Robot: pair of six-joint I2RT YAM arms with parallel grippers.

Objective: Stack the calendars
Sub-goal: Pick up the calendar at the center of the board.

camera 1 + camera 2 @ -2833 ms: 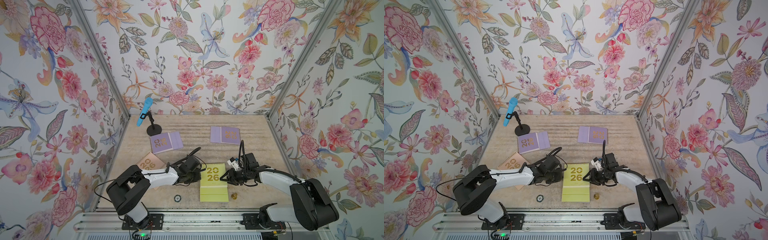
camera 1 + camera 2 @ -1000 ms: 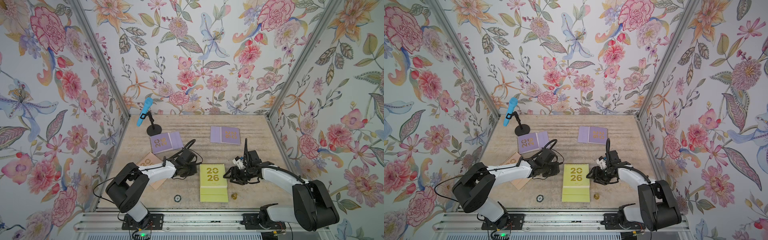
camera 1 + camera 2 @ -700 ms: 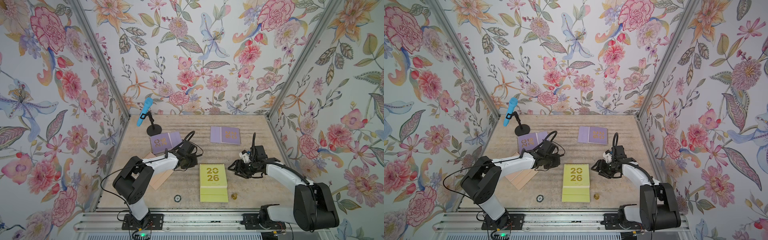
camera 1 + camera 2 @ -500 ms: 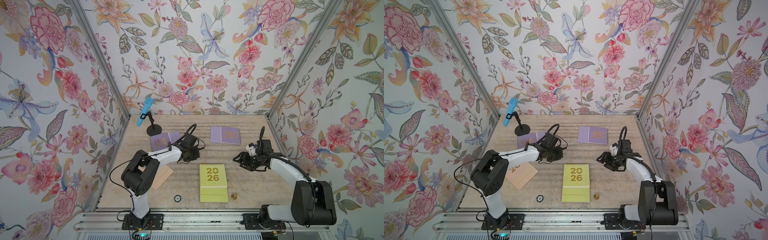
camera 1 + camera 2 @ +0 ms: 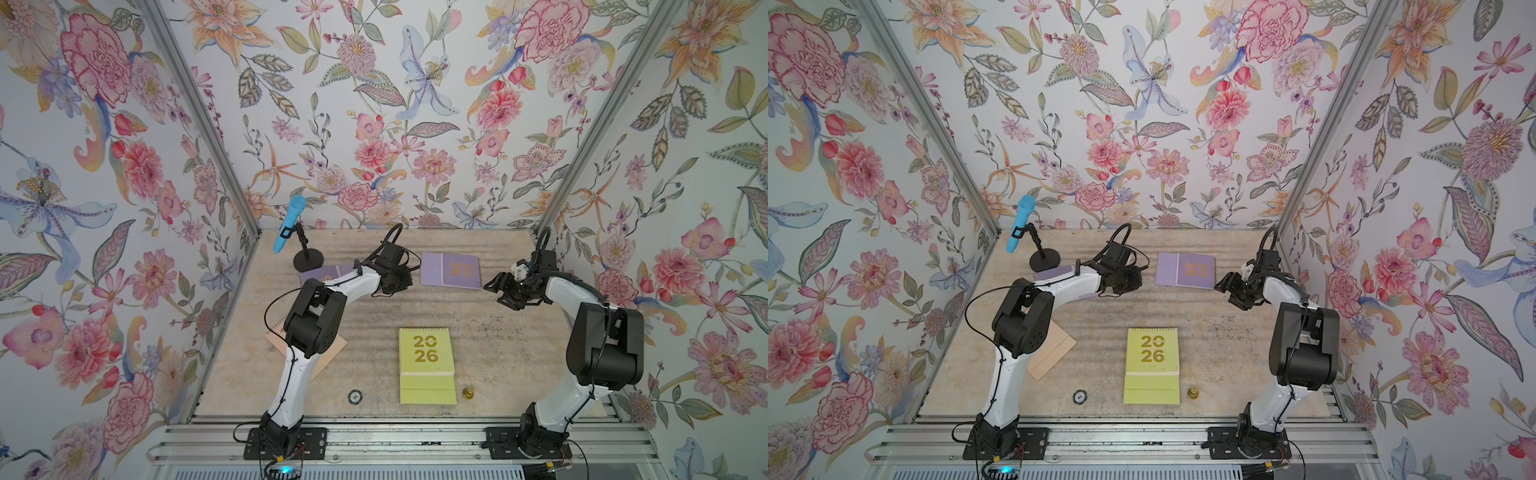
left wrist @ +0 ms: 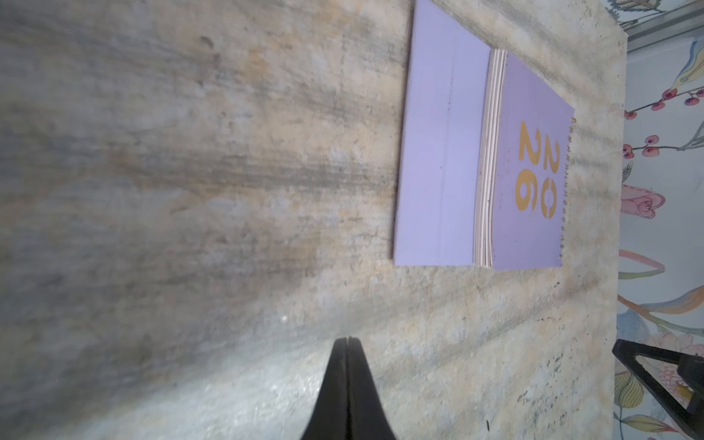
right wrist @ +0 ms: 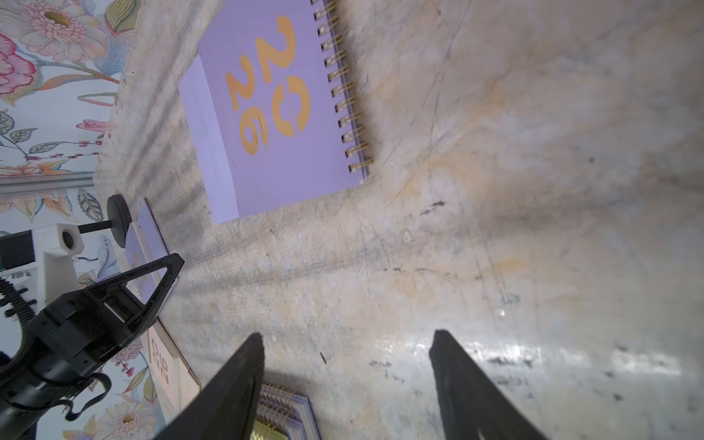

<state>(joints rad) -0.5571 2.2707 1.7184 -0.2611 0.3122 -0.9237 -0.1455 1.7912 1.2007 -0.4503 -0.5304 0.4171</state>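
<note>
A yellow-green calendar (image 5: pixel 426 361) (image 5: pixel 1152 361) lies at the front middle; in the right wrist view it tops lilac ones (image 7: pixel 301 413). A lilac calendar (image 5: pixel 451 270) (image 6: pixel 484 164) (image 7: pixel 282 110) lies flat at the back right. Another lilac calendar (image 5: pixel 322 274) (image 5: pixel 1052 274) sits back left, half hidden by my left arm. A peach calendar (image 5: pixel 1054 353) lies under that arm's elbow. My left gripper (image 5: pixel 408 279) (image 6: pixel 346 339) is shut and empty, between the two lilac calendars. My right gripper (image 5: pixel 495 293) (image 7: pixel 346 337) stands open and empty, just right of the back-right lilac calendar.
A blue microphone (image 5: pixel 289 224) on a black stand (image 5: pixel 308 261) stands at the back left. A small black disc (image 5: pixel 354 397) and a small gold piece (image 5: pixel 468 392) lie near the front edge. Flowered walls close in three sides.
Both arms have swung from beside the yellow-green calendar to the back of the table. The right gripper's jaws have spread wider; the left gripper stayed shut.
</note>
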